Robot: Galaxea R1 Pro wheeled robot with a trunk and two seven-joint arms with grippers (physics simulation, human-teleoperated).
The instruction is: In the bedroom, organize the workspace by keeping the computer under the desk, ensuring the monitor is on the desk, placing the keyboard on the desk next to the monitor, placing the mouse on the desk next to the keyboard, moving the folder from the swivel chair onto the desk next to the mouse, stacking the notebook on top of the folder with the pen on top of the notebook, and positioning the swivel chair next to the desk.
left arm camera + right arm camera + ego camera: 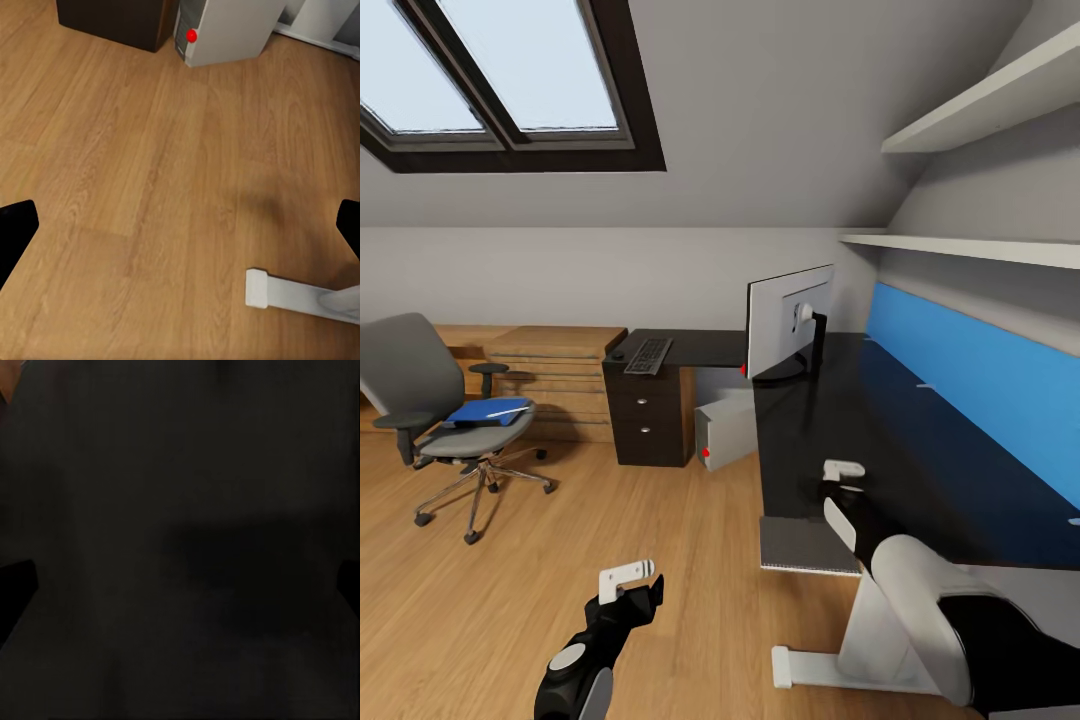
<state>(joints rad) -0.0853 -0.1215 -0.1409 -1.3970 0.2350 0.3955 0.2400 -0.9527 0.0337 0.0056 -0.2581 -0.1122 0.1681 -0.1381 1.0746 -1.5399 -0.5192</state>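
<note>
Nearest, at the bottom of the head view: left gripper (pixel 628 582) over the wood floor (pixel 560 560), right gripper (pixel 844 474) over the near end of the black desk (pixel 920 470), both empty, jaws spread wide going by the finger tips at the wrist views' edges. Farther back, centre of frame: computer (pixel 725 428) on the floor under the desk, monitor (pixel 788 322) standing on top, keyboard (pixel 649 355) on the far wing above the drawers. At far left, well apart from the desk: swivel chair (pixel 435 400) with blue folder (pixel 485 411) and white pen (pixel 508 409) on its seat.
</note>
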